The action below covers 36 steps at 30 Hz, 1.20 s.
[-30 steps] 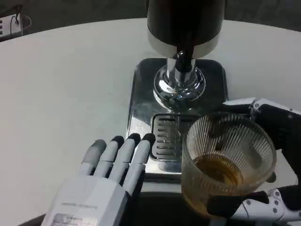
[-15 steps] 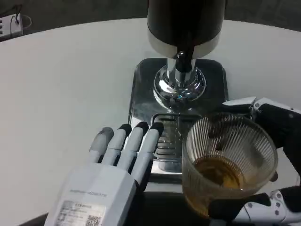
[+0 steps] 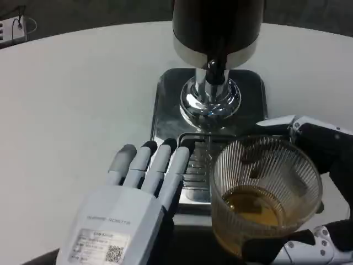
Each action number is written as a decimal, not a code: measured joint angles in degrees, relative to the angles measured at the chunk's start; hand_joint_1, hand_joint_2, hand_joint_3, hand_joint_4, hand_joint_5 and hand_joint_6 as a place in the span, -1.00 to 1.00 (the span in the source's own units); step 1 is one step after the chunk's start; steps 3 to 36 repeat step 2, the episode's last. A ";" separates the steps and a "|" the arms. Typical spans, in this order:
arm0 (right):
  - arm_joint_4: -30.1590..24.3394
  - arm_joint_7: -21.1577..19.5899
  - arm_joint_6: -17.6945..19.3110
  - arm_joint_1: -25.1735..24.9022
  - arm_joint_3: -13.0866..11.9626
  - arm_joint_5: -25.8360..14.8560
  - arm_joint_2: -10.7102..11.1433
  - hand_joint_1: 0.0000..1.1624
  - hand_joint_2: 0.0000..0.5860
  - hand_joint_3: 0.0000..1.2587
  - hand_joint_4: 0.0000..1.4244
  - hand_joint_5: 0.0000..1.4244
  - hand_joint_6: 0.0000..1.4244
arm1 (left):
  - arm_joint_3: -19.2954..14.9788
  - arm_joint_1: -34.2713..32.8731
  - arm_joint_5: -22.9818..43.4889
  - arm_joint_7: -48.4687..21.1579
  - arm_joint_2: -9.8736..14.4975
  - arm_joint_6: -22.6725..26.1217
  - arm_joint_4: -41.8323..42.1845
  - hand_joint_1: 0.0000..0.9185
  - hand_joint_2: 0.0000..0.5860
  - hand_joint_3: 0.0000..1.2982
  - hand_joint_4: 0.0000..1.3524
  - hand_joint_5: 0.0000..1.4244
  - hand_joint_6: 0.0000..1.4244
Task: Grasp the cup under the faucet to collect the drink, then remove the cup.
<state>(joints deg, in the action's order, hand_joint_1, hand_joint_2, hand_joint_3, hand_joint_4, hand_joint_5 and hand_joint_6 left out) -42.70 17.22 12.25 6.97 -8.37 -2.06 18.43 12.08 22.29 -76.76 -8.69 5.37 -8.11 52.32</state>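
two hands show at the near edge of the white table point(image 3: 71, 105). the right hand point(image 3: 320, 193) holds the cup point(image 3: 265, 193) at the near right: one black finger wraps behind the far right of the glass, and another, white and black, curls across its near base, so the hand is wrapped around it. the cup is a ribbed clear glass, upright, with amber drink point(image 3: 253, 207) filling its lower part. it sits to the near right of the faucet point(image 3: 214, 69), not below the spout, and it overlaps the right side of the drip grate point(image 3: 194, 163) as seen from above; whether its base touches anything cannot be told.

the left hand point(image 3: 129, 207) is held in the air at the near left, white back upward with a label on it. its fingers point(image 3: 165, 165) are straight and side by side, pointing away, with the dark tips seen against the left edge of the grate. it holds nothing. whether the tips touch the metal cannot be told.

the dispenser point(image 3: 216, 27) stands at the far middle, a dark body with a pale band, on a shiny chrome foot point(image 3: 209, 102). under it is a steel tray point(image 3: 165, 105) with rounded corners, which carries the slotted grate on its near part.

at the far left corner a white object with cables point(image 3: 14, 27) lies on the table edge, too small to make out.
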 measured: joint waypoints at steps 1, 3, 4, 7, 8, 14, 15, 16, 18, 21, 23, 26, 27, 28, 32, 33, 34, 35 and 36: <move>0.00 0.04 0.00 -0.11 0.00 0.00 0.03 1.00 -0.69 0.40 0.45 0.72 1.00 | 0.01 -0.14 0.00 -0.30 -0.11 0.00 0.00 -1.00 -0.86 -1.00 -1.00 -1.00 -1.00; 0.00 0.04 0.00 -0.20 0.00 0.00 0.04 1.00 -0.69 0.40 0.45 0.72 1.00 | 0.02 -0.21 0.00 -0.42 -0.14 0.01 0.00 -1.00 -0.86 -1.00 -1.00 -1.00 -1.00; 0.00 0.04 0.00 -0.20 0.00 0.00 0.04 1.00 -0.69 0.40 0.45 0.72 1.00 | 0.02 -0.21 0.00 -0.42 -0.14 0.01 0.00 -1.00 -0.86 -1.00 -1.00 -1.00 -1.00; 0.00 0.04 0.00 -0.20 0.00 0.00 0.04 1.00 -0.69 0.40 0.45 0.72 1.00 | 0.02 -0.21 0.00 -0.42 -0.14 0.01 0.00 -1.00 -0.86 -1.00 -1.00 -1.00 -1.00; 0.00 0.04 0.00 -0.20 0.00 0.00 0.04 1.00 -0.69 0.40 0.45 0.72 1.00 | 0.02 -0.21 0.00 -0.42 -0.14 0.01 0.00 -1.00 -0.86 -1.00 -1.00 -1.00 -1.00; 0.00 0.04 0.00 -0.20 0.00 0.00 0.04 1.00 -0.69 0.40 0.45 0.72 1.00 | 0.02 -0.21 0.00 -0.42 -0.14 0.01 0.00 -1.00 -0.86 -1.00 -1.00 -1.00 -1.00; 0.00 0.04 0.00 -0.20 0.00 0.00 0.04 1.00 -0.69 0.40 0.45 0.72 1.00 | 0.02 -0.21 0.00 -0.42 -0.14 0.01 0.00 -1.00 -0.86 -1.00 -1.00 -1.00 -1.00; 0.00 0.04 0.00 -0.20 0.00 0.00 0.04 1.00 -0.69 0.40 0.45 0.72 1.00 | 0.02 -0.21 0.00 -0.42 -0.14 0.01 0.00 -1.00 -0.86 -1.00 -1.00 -1.00 -1.00; 0.00 0.04 0.00 -0.20 0.00 0.00 0.04 1.00 -0.69 0.40 0.45 0.72 1.00 | 0.02 -0.21 0.00 -0.42 -0.14 0.01 0.00 -1.00 -0.86 -1.00 -1.00 -1.00 -1.00; 0.00 0.04 0.00 -0.20 0.00 0.00 0.04 1.00 -0.69 0.40 0.45 0.72 1.00 | 0.02 -0.21 0.00 -0.42 -0.14 0.01 0.00 -1.00 -0.86 -1.00 -1.00 -1.00 -1.00; 0.00 0.04 0.00 -0.20 0.00 0.00 0.04 1.00 -0.69 0.40 0.45 0.72 1.00 | 0.02 -0.21 0.00 -0.42 -0.14 0.01 0.00 -1.00 -0.86 -1.00 -1.00 -1.00 -1.00; 0.00 0.04 0.00 -0.20 0.00 0.00 0.04 1.00 -0.69 0.40 0.45 0.72 1.00 | 0.02 -0.21 0.00 -0.42 -0.14 0.01 0.00 -1.00 -0.86 -1.00 -1.00 -1.00 -1.00; 0.00 0.04 0.00 -0.20 0.00 0.00 0.04 1.00 -0.69 0.40 0.45 0.72 1.00 | 0.02 -0.21 0.00 -0.42 -0.14 0.01 0.00 -1.00 -0.86 -1.00 -1.00 -1.00 -1.00; 0.00 0.04 0.00 -0.20 0.00 0.00 0.04 1.00 -0.69 0.40 0.45 0.72 1.00 | 0.02 -0.21 0.00 -0.42 -0.14 0.01 0.00 -1.00 -0.86 -1.00 -1.00 -1.00 -1.00; 0.00 0.04 0.00 -0.20 0.00 0.00 0.04 1.00 -0.69 0.40 0.45 0.72 1.00 | 0.02 -0.21 0.00 -0.42 -0.14 0.01 0.00 -1.00 -0.86 -1.00 -1.00 -1.00 -1.00; 0.00 0.04 0.00 -0.20 0.00 0.00 0.04 1.00 -0.69 0.40 0.45 0.72 1.00 | 0.02 -0.21 0.00 -0.42 -0.14 0.01 0.00 -1.00 -0.86 -1.00 -1.00 -1.00 -1.00; 0.00 0.04 0.00 -0.20 0.00 0.00 0.04 1.00 -0.69 0.40 0.45 0.72 1.00 | 0.02 -0.21 0.00 -0.42 -0.14 0.01 0.00 -1.00 -0.86 -1.00 -1.00 -1.00 -1.00; 0.00 0.04 0.00 -0.20 0.00 0.00 0.04 1.00 -0.69 0.40 0.45 0.72 1.00 | 0.02 -0.21 0.00 -0.42 -0.14 0.01 0.00 -1.00 -0.86 -1.00 -1.00 -1.00 -1.00; 0.00 0.04 0.00 -0.20 0.00 0.00 0.04 1.00 -0.69 0.40 0.45 0.72 1.00 | 0.02 -0.21 0.00 -0.42 -0.14 0.01 0.00 -1.00 -0.86 -1.00 -1.00 -1.00 -1.00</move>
